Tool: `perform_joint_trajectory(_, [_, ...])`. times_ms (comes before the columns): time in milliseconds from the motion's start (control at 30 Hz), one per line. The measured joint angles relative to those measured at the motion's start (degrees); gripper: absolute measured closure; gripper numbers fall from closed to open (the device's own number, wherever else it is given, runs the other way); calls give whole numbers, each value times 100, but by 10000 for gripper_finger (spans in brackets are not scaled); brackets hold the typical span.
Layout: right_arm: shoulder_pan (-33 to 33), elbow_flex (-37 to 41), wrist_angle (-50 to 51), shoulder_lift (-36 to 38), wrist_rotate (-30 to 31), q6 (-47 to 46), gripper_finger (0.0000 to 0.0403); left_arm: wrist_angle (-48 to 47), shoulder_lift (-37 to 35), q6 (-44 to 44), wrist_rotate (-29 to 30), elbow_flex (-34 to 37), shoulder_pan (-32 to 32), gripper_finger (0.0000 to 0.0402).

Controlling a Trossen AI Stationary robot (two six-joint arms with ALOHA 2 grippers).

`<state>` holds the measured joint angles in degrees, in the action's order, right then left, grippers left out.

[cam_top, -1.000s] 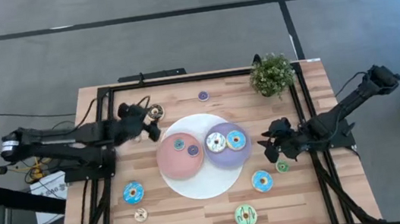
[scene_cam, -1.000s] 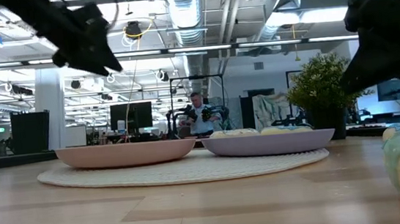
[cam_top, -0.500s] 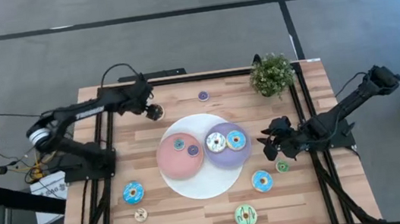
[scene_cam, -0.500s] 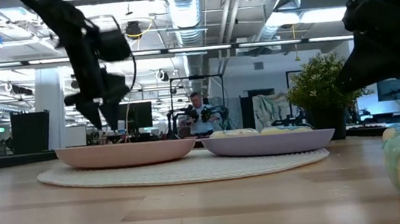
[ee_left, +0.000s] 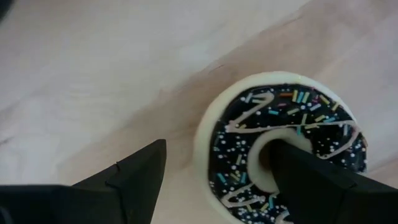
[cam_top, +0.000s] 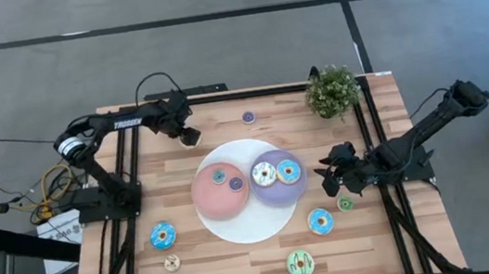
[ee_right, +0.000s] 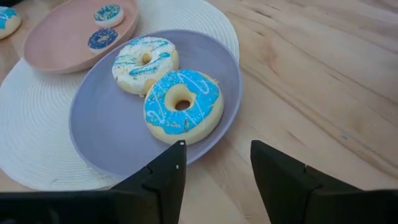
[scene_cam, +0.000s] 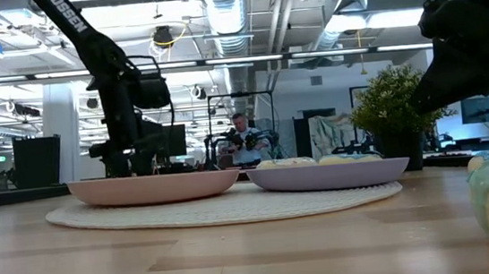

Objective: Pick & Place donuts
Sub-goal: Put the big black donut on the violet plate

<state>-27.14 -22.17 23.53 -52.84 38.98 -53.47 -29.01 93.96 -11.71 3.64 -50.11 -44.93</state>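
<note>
Left gripper [ee_left: 217, 177] is straddling a dark-iced donut [ee_left: 283, 149] at the table's [cam_top: 241, 259] far left, fingers spread, one inside its hole. Right gripper [ee_right: 214, 171] is hanging unclenched, empty, beside the purple plate [ee_right: 99, 124] holding two donuts.

White lettering reading "TROSSEN" is carried along the left arm [cam_top: 127, 123] in the high view. In the low view, white letters are printed along the same arm, but only part of the word, "OSSEN", can be made out. No other text can be read.
</note>
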Motion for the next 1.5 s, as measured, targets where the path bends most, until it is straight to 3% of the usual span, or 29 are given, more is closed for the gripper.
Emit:
perform_joint_trajectory(233, [0, 0, 0, 0, 2, 102, 234, -3, -3, 151, -71, -74, 44, 149])
perform_joint_trajectory(600, [0, -2, 0, 0, 1, 106, 235, -27, -16, 118, -160, -94, 94, 296])
perform_joint_trajectory(800, [0, -2, 0, 0, 2, 102, 238, -355, -71, -105, -443, -486, 386, 357])
perform_joint_trajectory(1067, [0, -2, 0, 0, 0, 109, 238, -344, -257, -602, -550, -1512, 1852, 379])
perform_joint_trajectory(1233, [0, -4, 1, -2, 2, 144, 237, -260, -145, -536, 193, -2236, 3328, 376])
perform_joint_trajectory(1300, [0, -4, 1, -2, 0, 148, 238, -152, 12, -507, 416, -2523, 3804, 378])
perform_joint_trajectory(1500, [0, -4, 2, -2, 0, 148, 239, -455, 1131, -535, 220, -3646, 4583, 386])
